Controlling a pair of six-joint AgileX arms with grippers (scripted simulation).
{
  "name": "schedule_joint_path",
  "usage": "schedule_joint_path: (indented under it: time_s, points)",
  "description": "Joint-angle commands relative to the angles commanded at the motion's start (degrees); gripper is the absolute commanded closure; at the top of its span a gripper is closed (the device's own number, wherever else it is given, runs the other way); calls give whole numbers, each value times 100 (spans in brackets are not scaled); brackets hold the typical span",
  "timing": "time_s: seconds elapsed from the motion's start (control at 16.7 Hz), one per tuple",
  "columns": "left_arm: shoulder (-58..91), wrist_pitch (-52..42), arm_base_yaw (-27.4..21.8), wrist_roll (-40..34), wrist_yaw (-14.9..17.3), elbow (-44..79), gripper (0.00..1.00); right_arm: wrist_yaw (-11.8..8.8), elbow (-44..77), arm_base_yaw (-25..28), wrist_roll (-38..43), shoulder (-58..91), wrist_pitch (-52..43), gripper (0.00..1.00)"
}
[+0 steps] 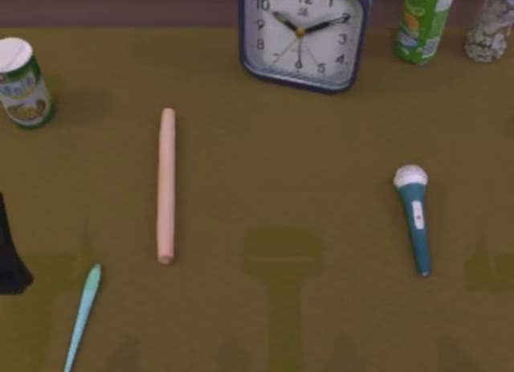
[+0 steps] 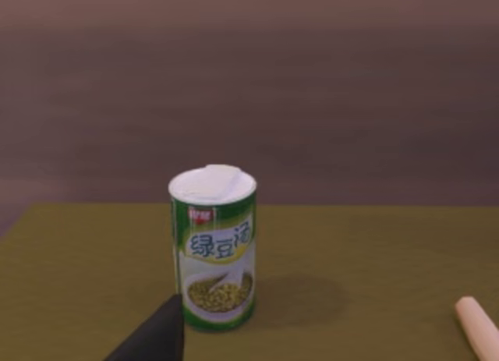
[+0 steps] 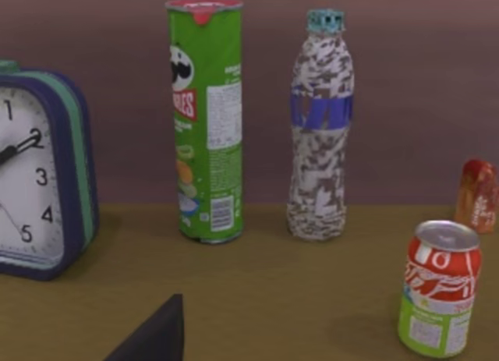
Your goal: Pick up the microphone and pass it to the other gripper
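**Both arms parked, microphone untouched**

Left gripper (image 1: 11, 259) at the table's (image 1: 321, 147) left edge, finger state indeterminable; right gripper outside the top view. The microphone (image 1: 415, 217) lies flat near the right edge, head toward the clock (image 1: 303, 34), handle free for grasping.

Light is even and soft across the olive table (image 1: 321, 147), with no glare anywhere. Faint dark arm-shaped shadows lie along the near edge, and the green can (image 1: 24, 83) throws a dim smudge of shadow to its right; the microphone (image 1: 415, 218) casts almost none. Edges look slightly soft in all three views, with no bending at the borders.
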Motion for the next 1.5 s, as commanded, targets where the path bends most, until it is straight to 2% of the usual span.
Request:
schedule_joint_path:
  time_s: [0.24,0.48,1.2,1.5]
  points:
    - [0,0,0,0,0,0,0,-2,164,64,61,180,-106,0]
    - [0,0,0,0,0,0,0,20,1041,374,392,1271,-699,0]
    - [0,0,0,0,0,0,0,206,5025,1819,1936,7930,-3796,0]
    - [0,0,0,0,0,0,0,240,6325,2277,2418,9817,-4673,0]
